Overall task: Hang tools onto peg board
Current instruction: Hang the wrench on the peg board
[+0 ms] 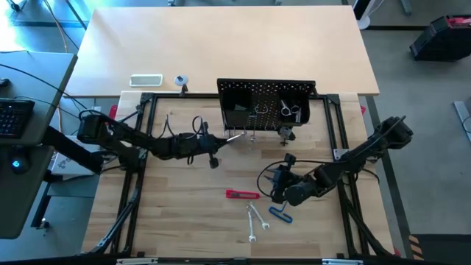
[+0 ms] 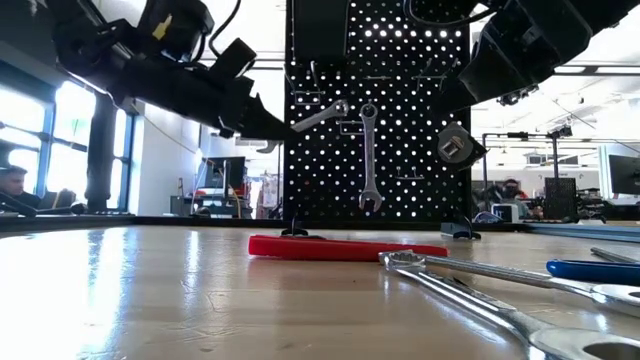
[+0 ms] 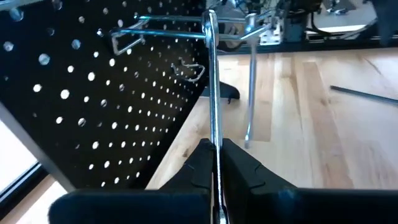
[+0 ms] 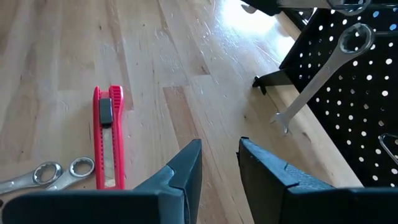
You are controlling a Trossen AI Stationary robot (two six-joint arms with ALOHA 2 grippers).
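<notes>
left gripper (image 3: 217,163) clamped on a slim wrench (image 3: 212,81), long axis running straight ahead, far end just at a hook (image 3: 163,31) on the peg board (image 1: 266,104). right gripper (image 4: 219,163) half open, empty, over the wooden table (image 1: 184,213) near the red-handled tool (image 4: 107,137). beyond, bright workshop.

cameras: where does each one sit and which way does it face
High: overhead, straight down; both arms, peg board.
Low: table height, facing the board; arms overhead.
Left wrist: on the left arm, at the board; left gripper shut on a wrench.
Right wrist: on the right arm; open right gripper above table.
Shared: red-handled tool, high, low, right wrist.
</notes>
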